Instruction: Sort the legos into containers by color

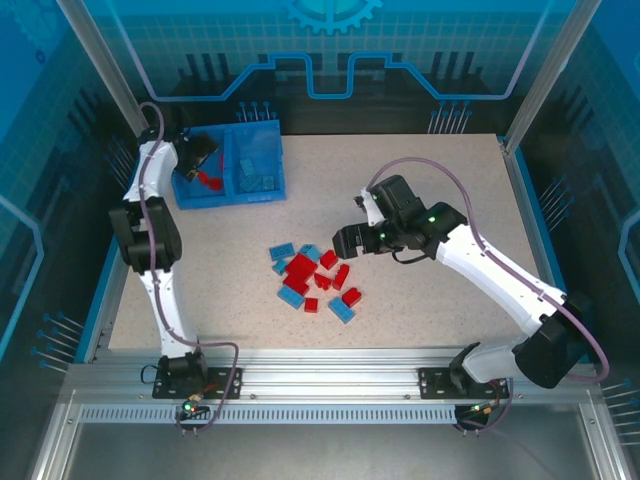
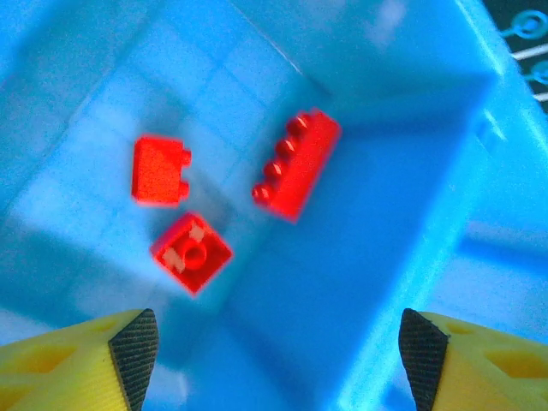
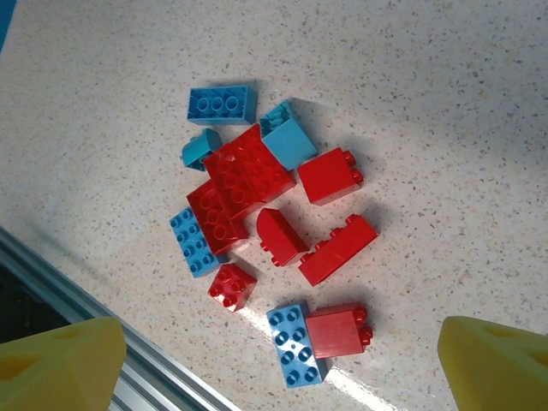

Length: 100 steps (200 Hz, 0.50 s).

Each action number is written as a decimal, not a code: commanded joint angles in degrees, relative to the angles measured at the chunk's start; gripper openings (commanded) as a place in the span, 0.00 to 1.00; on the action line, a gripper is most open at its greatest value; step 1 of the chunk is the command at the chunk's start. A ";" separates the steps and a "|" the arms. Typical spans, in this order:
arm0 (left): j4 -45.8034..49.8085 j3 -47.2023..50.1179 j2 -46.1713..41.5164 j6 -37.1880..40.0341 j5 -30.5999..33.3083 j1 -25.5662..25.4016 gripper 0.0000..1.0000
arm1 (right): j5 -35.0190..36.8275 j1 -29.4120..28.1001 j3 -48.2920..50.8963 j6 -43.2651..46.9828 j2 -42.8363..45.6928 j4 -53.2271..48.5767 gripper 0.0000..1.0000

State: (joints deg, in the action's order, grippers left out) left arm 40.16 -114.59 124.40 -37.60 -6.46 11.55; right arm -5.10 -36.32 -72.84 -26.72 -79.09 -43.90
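The blue bin (image 1: 236,197) stands at the table's back left, split by a middle divider. My left gripper (image 1: 203,155) hangs open over its left compartment with nothing between the fingers. Three red legos (image 2: 295,165) lie on that compartment's floor (image 2: 360,257) below my left gripper (image 2: 276,360). Light blue legos (image 1: 258,181) lie in the right compartment. A mixed pile of red and blue legos (image 1: 312,275) sits mid-table. My right gripper (image 1: 346,243) hovers open just right of the pile. Below my right gripper (image 3: 278,377) lie a blue brick (image 3: 295,345) and a red brick (image 3: 338,331) side by side.
An aluminium rail (image 1: 320,375) runs along the table's near edge and also shows at the lower left of the right wrist view. Blue frame walls enclose the table. Bare speckled tabletop (image 1: 440,170) lies between the bin and the right arm.
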 commanded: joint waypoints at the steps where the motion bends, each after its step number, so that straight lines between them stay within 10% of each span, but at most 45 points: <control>1: -6.09 8.68 -14.91 -0.20 -2.77 -2.01 0.78 | 0.45 0.90 -1.56 2.05 -2.66 1.02 0.95; 59: -9.09 32.91 -43.71 27.03 0.81 -17.78 0.74 | -2.64 0.85 -5.54 8.09 -14.38 3.86 0.89; 100: -3.77 47.06 -56.81 50.26 -10.18 -27.03 0.81 | -1.19 -2.07 -10.23 19.15 -23.16 6.08 0.82</control>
State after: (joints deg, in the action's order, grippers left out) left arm 31.20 -75.05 72.01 -6.31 -9.43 -13.67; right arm -6.55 -36.40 -79.22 -16.25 -98.26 -39.31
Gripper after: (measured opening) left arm 0.791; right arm 0.829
